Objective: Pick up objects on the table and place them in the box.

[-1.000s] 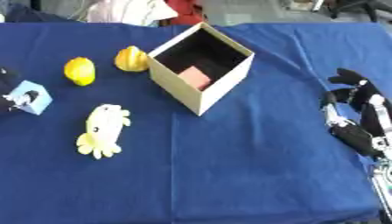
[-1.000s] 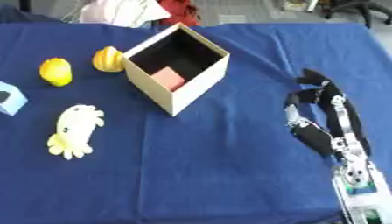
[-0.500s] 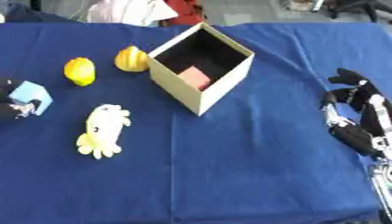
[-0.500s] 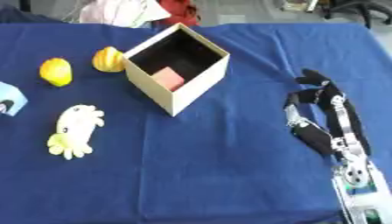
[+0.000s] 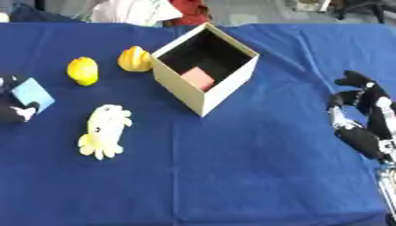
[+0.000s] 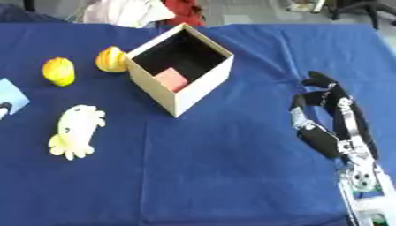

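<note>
An open-topped cardboard box [image 5: 205, 73] with pale cream walls and a dark inside stands turned corner-on near the middle of the worktop [image 5: 232, 167], and a flat-faced pink block [image 5: 198, 78] lies on its floor. Just beside the box's left wall sits a rounded, ridged orange-yellow croissant, and a little further left a yellow muffin with an orange-brown top, apart from it. Nearer the front lies a soft-looking pale yellow octopus toy [image 5: 103, 130] with stubby arms fanned out at its lower end and a small dark eye. At the left edge the left robot hand [image 5: 13, 111], black with a pale fingertip, pinches a light blue cube [image 5: 32, 94] held tilted on a corner; whether the cube touches the cloth cannot be told. The right robot hand [image 6: 329, 117] rests near the right edge, fingers up and relaxed, spread apart with nothing in them, its silver wrist parts trailing toward the lower corner. Nothing lies between the box and the loose things. The worktop is covered in a smooth deep blue cloth. Beyond its far edge lie bunched white and red fabrics [image 5: 151, 9] on a grey floor.
</note>
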Robot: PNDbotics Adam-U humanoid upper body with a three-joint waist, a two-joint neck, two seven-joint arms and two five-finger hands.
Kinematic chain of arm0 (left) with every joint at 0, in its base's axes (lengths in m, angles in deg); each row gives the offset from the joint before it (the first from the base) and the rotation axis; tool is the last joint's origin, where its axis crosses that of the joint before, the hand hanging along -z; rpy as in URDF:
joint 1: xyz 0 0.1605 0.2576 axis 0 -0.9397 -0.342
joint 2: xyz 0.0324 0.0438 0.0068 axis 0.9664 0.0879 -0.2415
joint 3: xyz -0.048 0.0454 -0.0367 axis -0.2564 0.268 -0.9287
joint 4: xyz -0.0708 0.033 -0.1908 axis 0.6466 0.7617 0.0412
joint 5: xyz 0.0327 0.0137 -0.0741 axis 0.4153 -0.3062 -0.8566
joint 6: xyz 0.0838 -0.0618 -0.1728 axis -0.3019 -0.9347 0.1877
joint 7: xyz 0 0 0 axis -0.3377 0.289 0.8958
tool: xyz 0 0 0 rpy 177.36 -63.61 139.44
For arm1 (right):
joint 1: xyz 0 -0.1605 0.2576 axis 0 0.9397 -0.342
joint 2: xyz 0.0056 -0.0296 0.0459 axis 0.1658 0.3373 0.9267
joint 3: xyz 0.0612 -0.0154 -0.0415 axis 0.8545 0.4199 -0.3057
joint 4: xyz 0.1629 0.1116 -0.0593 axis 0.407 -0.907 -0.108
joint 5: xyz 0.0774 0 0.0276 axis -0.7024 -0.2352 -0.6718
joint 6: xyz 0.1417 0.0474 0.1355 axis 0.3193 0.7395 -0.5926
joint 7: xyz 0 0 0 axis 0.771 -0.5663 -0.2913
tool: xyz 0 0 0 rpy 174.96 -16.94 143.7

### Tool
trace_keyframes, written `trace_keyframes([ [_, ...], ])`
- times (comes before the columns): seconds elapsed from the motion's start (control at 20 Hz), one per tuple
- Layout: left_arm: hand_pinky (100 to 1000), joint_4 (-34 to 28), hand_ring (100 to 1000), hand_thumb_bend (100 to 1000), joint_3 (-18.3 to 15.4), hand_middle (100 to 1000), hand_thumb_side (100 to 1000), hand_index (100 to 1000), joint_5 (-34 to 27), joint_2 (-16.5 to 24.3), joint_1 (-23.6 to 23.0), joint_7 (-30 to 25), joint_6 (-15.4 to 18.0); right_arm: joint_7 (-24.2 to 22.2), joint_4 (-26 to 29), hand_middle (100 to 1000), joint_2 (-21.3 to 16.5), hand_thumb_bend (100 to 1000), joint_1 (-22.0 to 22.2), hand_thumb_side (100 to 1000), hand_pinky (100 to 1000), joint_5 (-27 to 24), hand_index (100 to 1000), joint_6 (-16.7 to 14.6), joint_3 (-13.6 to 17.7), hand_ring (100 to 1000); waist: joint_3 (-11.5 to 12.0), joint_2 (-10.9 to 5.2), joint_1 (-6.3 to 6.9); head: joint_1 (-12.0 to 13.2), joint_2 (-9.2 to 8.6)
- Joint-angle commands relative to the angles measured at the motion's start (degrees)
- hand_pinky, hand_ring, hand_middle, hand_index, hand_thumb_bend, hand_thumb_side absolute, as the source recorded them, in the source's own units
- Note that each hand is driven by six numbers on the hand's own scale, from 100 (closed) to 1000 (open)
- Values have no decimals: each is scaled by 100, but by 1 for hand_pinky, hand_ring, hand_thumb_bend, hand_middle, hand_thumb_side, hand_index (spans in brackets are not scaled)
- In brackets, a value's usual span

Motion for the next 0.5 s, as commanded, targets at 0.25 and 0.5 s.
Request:
trace_keyframes([
  [0.25,793,-641,574,123,-57,565,147,803,-189,311,104,127,64,2,72,753,-107,100,-39,321,697,-24,889,11,20,669,-12,-168,67,-9,-61],
  [0.5,784,-1269,565,139,173,557,157,801,-397,440,505,-12,111,-19,67,753,-114,100,-34,322,696,-43,889,7,-5,669,-25,-190,68,-5,-49],
])
